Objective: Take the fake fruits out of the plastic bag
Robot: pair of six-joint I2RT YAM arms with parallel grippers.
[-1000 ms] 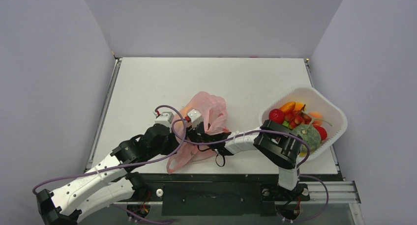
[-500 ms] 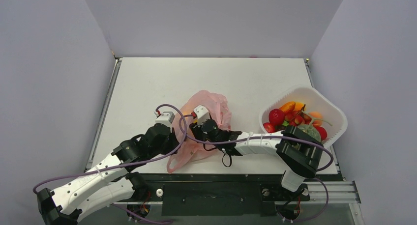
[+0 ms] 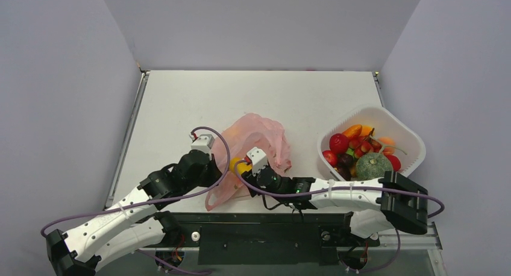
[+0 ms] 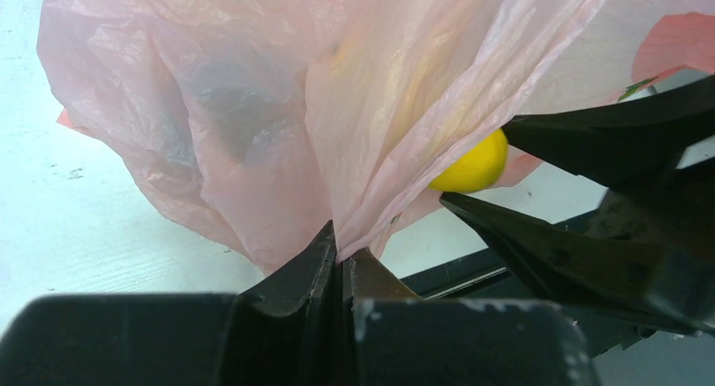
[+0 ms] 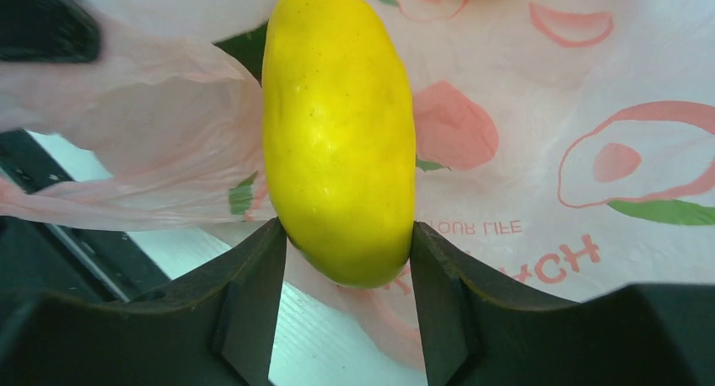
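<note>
The pink plastic bag point(image 3: 258, 140) lies crumpled at the middle of the table, near the front edge. My left gripper point(image 3: 212, 170) is shut on a fold of the plastic bag point(image 4: 253, 108) at its near left side, the pinch point(image 4: 344, 255) showing in the left wrist view. My right gripper point(image 3: 240, 169) is shut on a yellow oblong fake fruit point(image 5: 337, 133), held by its lower end between the fingers point(image 5: 253, 293) just outside the bag's printed plastic point(image 5: 548, 108). The same yellow fruit point(image 4: 472, 163) shows between the right gripper's black fingers point(image 4: 548, 243).
A white basket point(image 3: 398, 124) stands at the right, holding several fake fruits, among them a green melon point(image 3: 373, 166) and a red one point(image 3: 338, 141). The table's black front rail point(image 3: 271, 219) runs just below both grippers.
My right gripper has come back out of the bag toward the front edge with the yellow fruit between its jaws, which narrowed onto it. The right elbow swung right. The left gripper kept its pinch.
</note>
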